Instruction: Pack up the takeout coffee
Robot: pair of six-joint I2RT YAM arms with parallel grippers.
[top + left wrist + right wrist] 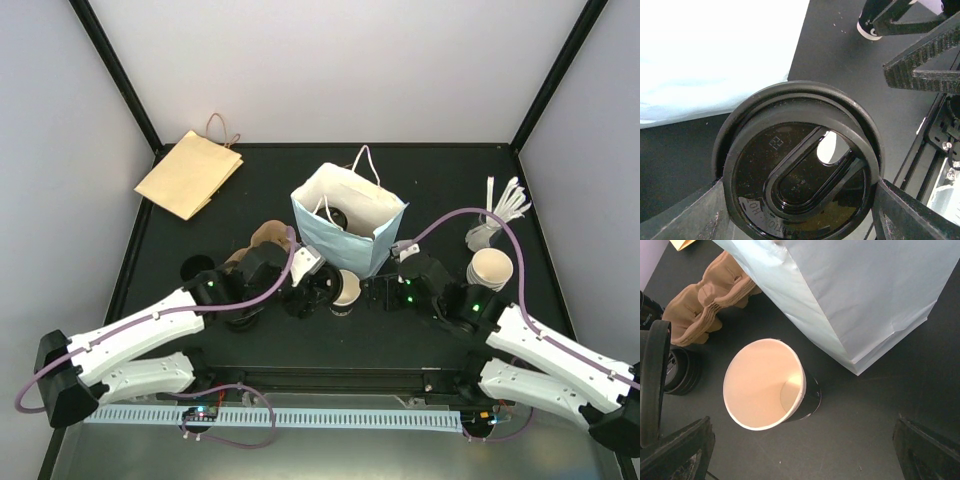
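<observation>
The white paper cup (346,290) of the takeout coffee stands upright and lidless on the black table, just in front of the bag; the right wrist view looks into its empty inside (762,385). A round black lid (800,165) with a sip hole fills the left wrist view. My left gripper (318,290) is shut on its rim, one finger on each side, just left of the cup. My right gripper (380,293) is open a little to the cup's right, nothing between its fingers (680,450).
An open pale blue paper bag (350,225) stands behind the cup, something dark and round inside. Brown pulp cup carriers (262,240) and loose black lids (197,268) lie left. A brown paper bag (190,172) lies far left. Stacked cups (490,268) and white stirrers (505,205) sit right.
</observation>
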